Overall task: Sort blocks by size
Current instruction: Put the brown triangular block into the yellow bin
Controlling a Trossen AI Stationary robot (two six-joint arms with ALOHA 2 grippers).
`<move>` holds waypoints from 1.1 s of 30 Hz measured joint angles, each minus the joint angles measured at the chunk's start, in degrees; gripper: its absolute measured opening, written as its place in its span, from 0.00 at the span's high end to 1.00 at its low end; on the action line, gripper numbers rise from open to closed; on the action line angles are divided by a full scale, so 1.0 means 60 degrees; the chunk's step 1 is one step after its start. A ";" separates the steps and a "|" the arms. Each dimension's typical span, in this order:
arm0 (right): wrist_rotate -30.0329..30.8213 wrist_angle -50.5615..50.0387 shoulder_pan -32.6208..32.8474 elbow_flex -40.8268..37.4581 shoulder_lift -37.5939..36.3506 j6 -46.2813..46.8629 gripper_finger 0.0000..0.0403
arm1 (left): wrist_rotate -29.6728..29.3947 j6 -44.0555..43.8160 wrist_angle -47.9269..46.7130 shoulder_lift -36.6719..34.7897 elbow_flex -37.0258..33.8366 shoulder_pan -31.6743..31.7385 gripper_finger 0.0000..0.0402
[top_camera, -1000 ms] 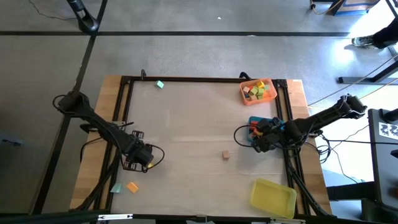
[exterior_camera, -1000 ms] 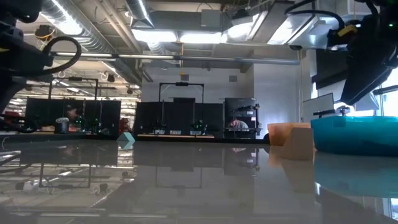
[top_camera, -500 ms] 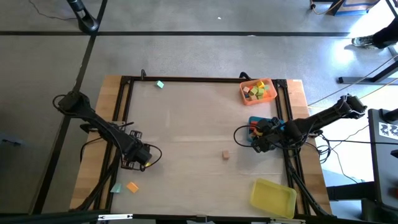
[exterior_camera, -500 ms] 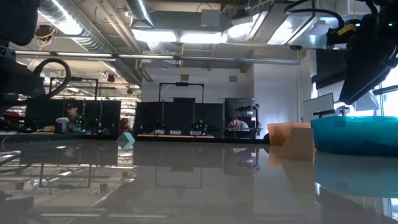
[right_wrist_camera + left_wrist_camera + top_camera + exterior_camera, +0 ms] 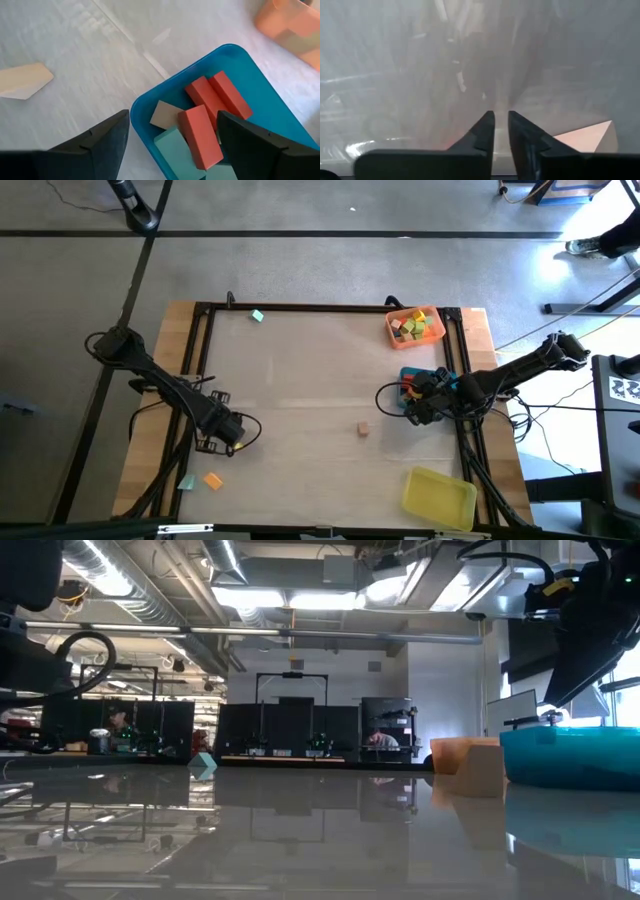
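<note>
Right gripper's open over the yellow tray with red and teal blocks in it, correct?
Wrong tray. The right gripper is open over the blue tray, which holds the red blocks and teal blocks; the right wrist view shows it. The yellow tray sits apart.

Blocks: red bars [image 5: 216,95], tan piece [image 5: 164,114], teal ones [image 5: 175,145] piled just ahead of right pincer [image 5: 172,145]. Tan cube [image 5: 363,429] alone, off to its side. Orange block [image 5: 212,480] and a teal one [image 5: 186,482] near left pincer [image 5: 222,442]; teal cube [image 5: 257,316] far from both.
</note>
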 joint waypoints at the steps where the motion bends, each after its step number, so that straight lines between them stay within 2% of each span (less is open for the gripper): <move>1: 0.0000 -0.0004 0.0001 0.0000 0.0000 -0.0003 0.26 | 0.0000 -0.0027 0.0000 0.0000 0.0000 0.0000 0.92; 5: 0.0004 -0.0004 0.0001 0.0000 0.0000 -0.0003 0.26 | 0.0000 -0.0326 -0.0033 0.0000 0.0000 0.0001 0.98; 9: 0.0007 -0.0004 0.0001 0.0000 0.0000 -0.0006 0.26 | 0.0002 -0.1193 -0.0158 0.0000 0.0060 0.0150 0.97; 13: 0.0000 -0.0003 0.0001 0.0000 0.0000 -0.0006 0.26 | 0.0094 -0.1706 -0.0394 0.0000 0.0544 0.0260 0.86; 19: -0.0011 0.0004 0.0000 0.0000 0.0000 -0.0006 0.26 | 0.0284 -0.2820 -0.0872 -0.0011 0.1474 0.0291 0.60; 21: -0.0015 0.0004 -0.0002 0.0000 0.0000 -0.0003 0.26 | 0.0769 -0.3811 -0.0897 -0.0043 0.1687 0.0280 0.53; 25: -0.0015 0.0004 0.0000 0.0000 0.0000 -0.0005 0.26 | 0.1203 -0.7362 -0.0829 -0.0142 0.1807 -0.0017 0.44; 28: -0.0010 0.0008 0.0001 0.0000 0.0001 -0.0003 0.26 | 0.1367 -0.9677 -0.0856 -0.0142 0.1789 -0.0527 0.43; 33: 0.0066 0.0119 0.0001 0.0000 0.0001 -0.0005 0.26 | 0.1535 -1.2036 -0.1044 -0.0142 0.1782 -0.1303 0.43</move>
